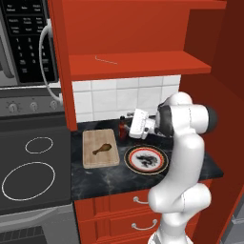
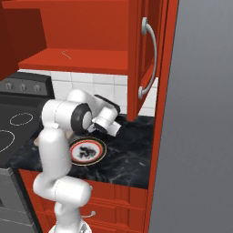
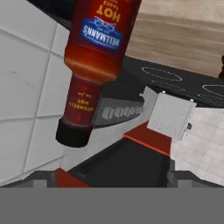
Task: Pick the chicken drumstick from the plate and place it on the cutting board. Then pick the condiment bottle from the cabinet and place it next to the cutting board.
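Observation:
The chicken drumstick point(image 1: 102, 149) lies on the cutting board point(image 1: 90, 159) at the left of the dark counter. To the board's right sits the plate point(image 1: 146, 167) point(image 2: 86, 160) with nothing on it. The condiment bottle point(image 1: 123, 128) point(image 3: 96, 65) stands upright on the counter by the board's far right corner, near the tiled wall. My gripper point(image 1: 129, 125) point(image 3: 113, 177) is open just to the right of the bottle, level with it, and its fingers are apart from it. In the hand view the bottle appears upside down and the board point(image 3: 183, 30) runs across the top.
The red cabinet shelf point(image 1: 138, 64) point(image 2: 77, 59) hangs bare above the counter, with its door point(image 2: 145, 59) open at the right. A stove point(image 1: 33, 162) adjoins the counter on the left, under a microwave point(image 1: 24, 38). Red drawers point(image 1: 124, 209) sit below the counter.

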